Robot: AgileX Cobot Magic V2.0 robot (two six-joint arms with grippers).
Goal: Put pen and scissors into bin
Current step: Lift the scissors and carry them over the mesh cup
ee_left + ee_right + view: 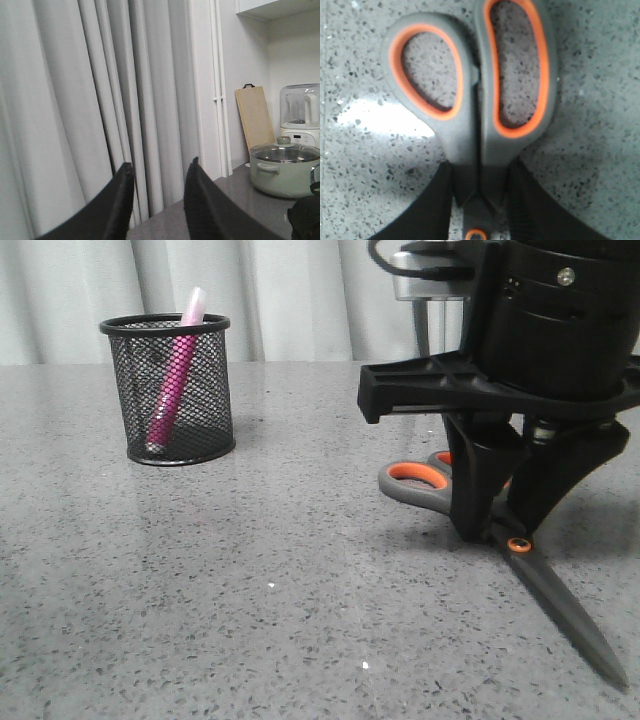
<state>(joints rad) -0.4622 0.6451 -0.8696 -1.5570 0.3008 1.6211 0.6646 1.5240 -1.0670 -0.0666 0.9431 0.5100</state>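
My right pincer [497, 525] stands upright over the large scissors with dark grey handles lined in orange [470, 505], which lie flat on the speckled grey stone bench [280, 610], blades closed and pointing toward the camera. In the right wrist view my two black fingers [432, 210] flank the neck of the scissors [475, 115] just behind the orange pivot screw [476, 234], pressed against both sides, so the pincer is pinching the scissors there. This narrow neck is, I judge, the best hold: rigid, near the balance point, and clear of the smooth plastic loops. The tool looks stiff and moderately heavy, and its long blades may swing down on lifting. The small black wire-mesh cylindrical bin [172, 390] stands well apart to the left, with the slim magenta pen [175, 380] already leaning inside it. My left pincer [159, 200] is raised toward the curtains, spread and empty.
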